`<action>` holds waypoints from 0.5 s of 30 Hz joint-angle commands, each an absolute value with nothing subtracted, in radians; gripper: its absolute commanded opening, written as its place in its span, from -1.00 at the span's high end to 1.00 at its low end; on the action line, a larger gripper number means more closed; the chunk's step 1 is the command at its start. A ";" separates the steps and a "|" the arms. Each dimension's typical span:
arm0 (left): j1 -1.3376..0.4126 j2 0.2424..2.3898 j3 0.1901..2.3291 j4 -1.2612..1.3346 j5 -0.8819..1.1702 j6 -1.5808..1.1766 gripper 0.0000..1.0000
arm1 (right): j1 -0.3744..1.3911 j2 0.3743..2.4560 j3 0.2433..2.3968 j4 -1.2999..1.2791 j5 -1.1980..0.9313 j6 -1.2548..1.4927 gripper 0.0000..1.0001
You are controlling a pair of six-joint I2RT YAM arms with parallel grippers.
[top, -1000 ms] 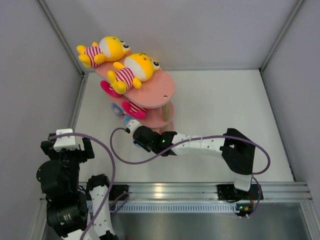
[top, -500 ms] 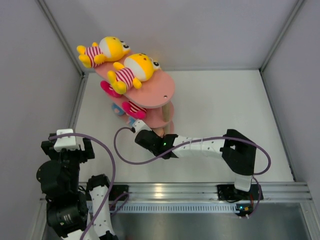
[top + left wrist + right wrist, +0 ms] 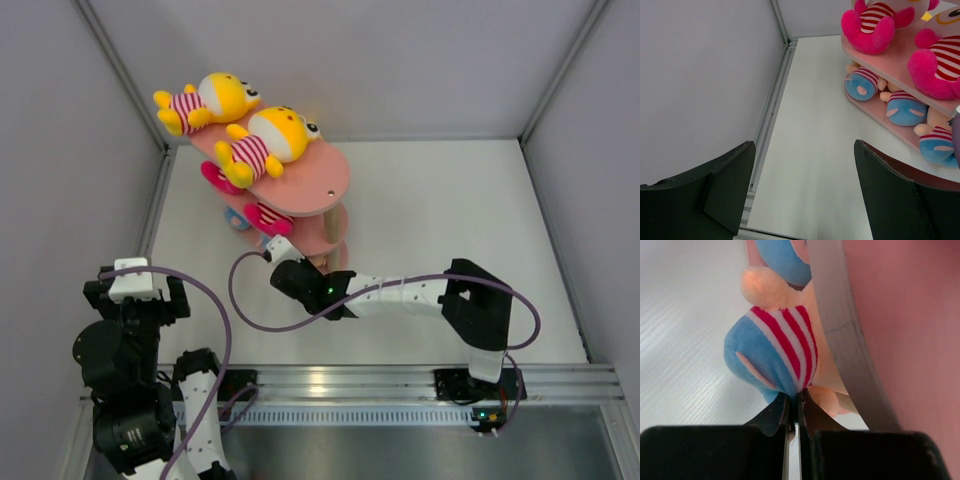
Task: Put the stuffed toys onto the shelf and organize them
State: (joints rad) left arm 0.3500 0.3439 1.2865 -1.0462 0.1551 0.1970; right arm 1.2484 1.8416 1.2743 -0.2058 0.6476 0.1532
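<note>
Right gripper (image 3: 794,401) was pressed shut, pinching the fabric of a blue toy (image 3: 772,352) at the bottom tier of the shelf (image 3: 318,178). Left gripper (image 3: 802,165) stood spread wide, back near its base. Two yellow toys (image 3: 262,140) lay on the top tier and pink toys (image 3: 874,25) on the middle.

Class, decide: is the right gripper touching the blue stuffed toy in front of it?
Touching: the right wrist view shows the right gripper pinching the blue stuffed toy.
</note>
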 commanded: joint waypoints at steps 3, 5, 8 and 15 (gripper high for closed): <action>0.347 0.339 1.304 -0.994 0.163 0.201 -0.72 | 1.243 1.868 1.322 -0.078 0.612 0.078 1.00; 0.345 0.337 1.304 -0.993 0.158 0.202 -0.72 | 1.239 1.873 1.339 -0.063 0.577 0.083 1.00; 0.342 0.336 1.302 -0.994 0.155 0.206 -0.72 | 1.239 1.876 1.350 -0.045 0.563 0.089 1.00; 0.339 0.330 1.295 -0.994 0.153 0.207 -0.72 | 1.223 1.859 1.315 0.021 0.499 0.060 1.00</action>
State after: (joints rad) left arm 0.3450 0.3435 1.2865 -1.0462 0.1593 0.1986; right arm 1.2419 1.8771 1.2919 -0.0902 0.5339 0.0811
